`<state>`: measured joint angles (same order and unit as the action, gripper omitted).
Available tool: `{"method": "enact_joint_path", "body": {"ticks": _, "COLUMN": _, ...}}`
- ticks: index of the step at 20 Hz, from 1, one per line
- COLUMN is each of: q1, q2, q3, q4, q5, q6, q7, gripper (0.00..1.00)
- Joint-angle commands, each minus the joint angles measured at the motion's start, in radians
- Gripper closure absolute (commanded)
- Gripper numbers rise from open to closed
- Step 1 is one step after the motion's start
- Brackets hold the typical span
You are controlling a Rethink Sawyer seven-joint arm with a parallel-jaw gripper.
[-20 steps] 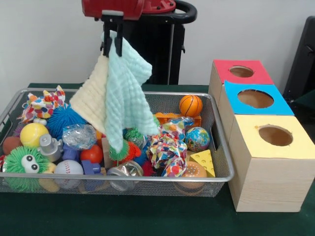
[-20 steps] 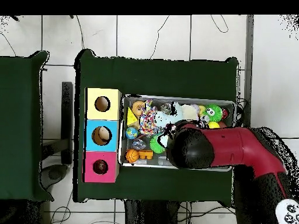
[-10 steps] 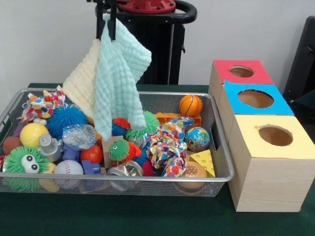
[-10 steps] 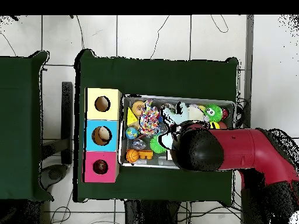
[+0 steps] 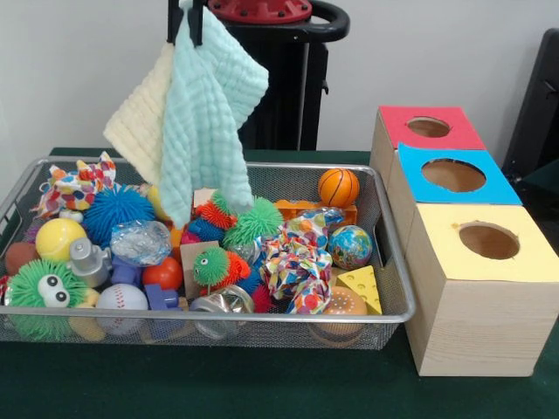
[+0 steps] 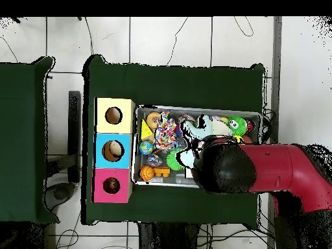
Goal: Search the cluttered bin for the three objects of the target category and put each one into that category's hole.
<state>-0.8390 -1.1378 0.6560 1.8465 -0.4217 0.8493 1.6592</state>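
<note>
Tool (image 5: 184,26) pinches mint-and-yellow cloth (image 5: 140,122) above bin (image 5: 384,288); risk: cloth slipping mid-carry.

Plain white wall (image 5: 70,78) behind, and the table's got a dark green cloth (image 5: 262,384) on it. From above, the floor (image 6: 162,39) is pale tile with cables (image 6: 178,29) trailing across it.

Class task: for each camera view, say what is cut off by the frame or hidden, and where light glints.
Front view: the end effector is cropped by the top edge, holding the mint-and-yellow cloth; the foil ball glints. Overhead view: the red arm hides part of the wire bin.
</note>
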Motion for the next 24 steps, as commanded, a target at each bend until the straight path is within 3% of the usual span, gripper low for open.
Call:
{"method": "enact_joint_path", "body": {"ticks": 1, "q1": -0.036, "q2": -0.044, "q3": 0.068, "q4": 0.076, "q5": 0.038, "q6": 0.14, "q7": -0.278, "gripper": 1.0}}
{"method": "enact_joint_path", "body": {"ticks": 24, "q1": -0.126, "q2": -0.17, "q3": 0.136, "q4": 0.032, "q5": 0.113, "q6": 0.325, "q7": -0.371, "gripper": 1.0}}
